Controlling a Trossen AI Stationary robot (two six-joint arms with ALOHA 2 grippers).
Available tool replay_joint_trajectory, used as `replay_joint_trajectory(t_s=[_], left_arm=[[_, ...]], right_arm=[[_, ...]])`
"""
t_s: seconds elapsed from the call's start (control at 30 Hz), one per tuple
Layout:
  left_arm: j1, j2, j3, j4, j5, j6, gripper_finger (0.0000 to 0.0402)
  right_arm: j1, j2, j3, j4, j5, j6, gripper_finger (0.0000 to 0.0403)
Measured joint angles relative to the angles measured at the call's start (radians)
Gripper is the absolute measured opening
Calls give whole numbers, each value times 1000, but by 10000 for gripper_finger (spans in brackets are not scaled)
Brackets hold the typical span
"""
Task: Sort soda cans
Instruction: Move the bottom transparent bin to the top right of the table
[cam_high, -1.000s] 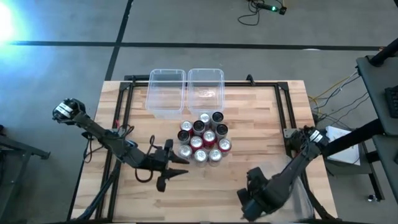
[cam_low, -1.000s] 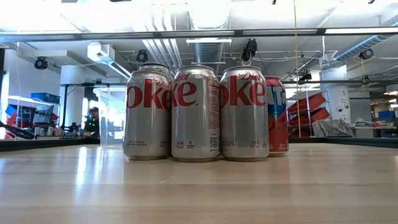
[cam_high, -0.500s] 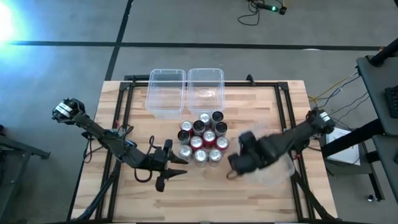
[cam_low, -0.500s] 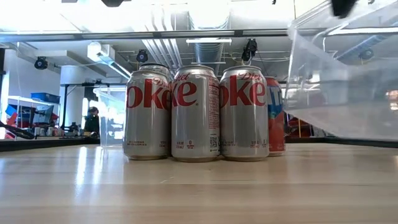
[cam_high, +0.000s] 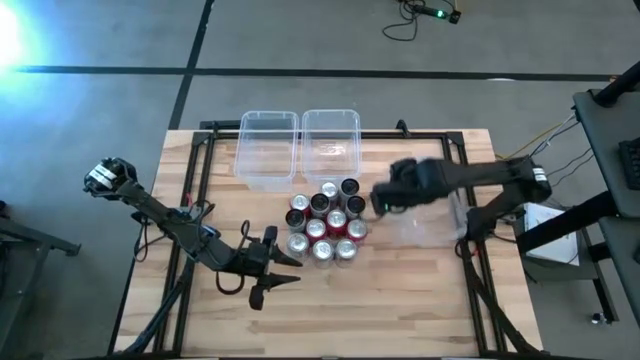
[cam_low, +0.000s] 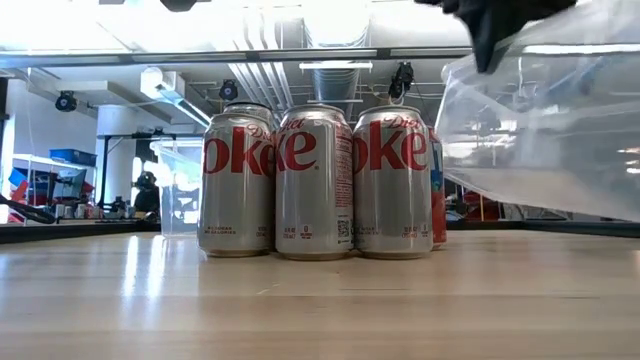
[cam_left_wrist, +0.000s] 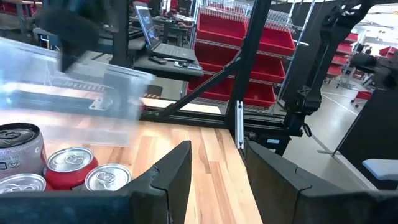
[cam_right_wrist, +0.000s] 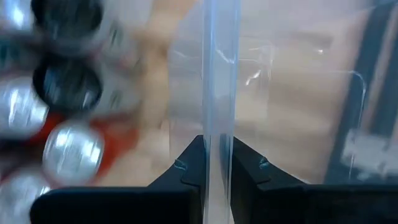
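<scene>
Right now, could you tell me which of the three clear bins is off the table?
The third bin, right of the soda cans: the right gripper pinches its wall and holds it tilted in the air. The other two bins rest side by side behind the cans.

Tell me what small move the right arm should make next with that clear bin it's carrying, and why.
Probably carry it a little farther toward the far edge and set it down beside the two bins already standing there. The right gripper is pinching the wall of the third clear bin, which hangs tilted above the table right of the soda cans, so it should keep clear of them.
</scene>
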Motion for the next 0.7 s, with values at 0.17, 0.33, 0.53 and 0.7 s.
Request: replay_joint_trajectory(t_s=[0.17,0.33,0.53,0.7], left_arm=[[0,0,0,-3,0,0,134],[0,0,0,-5,0,0,134],[0,0,0,-29,0,1,134],[0,0,0,-38,0,15,134]], right_arm=[[-199,-1,-1,12,50,-169,32],[-419,26,-9,156,27,-342,33],[-569,111,-10,321,-65,-470,33],[-623,191,-9,367,-100,-499,34]])
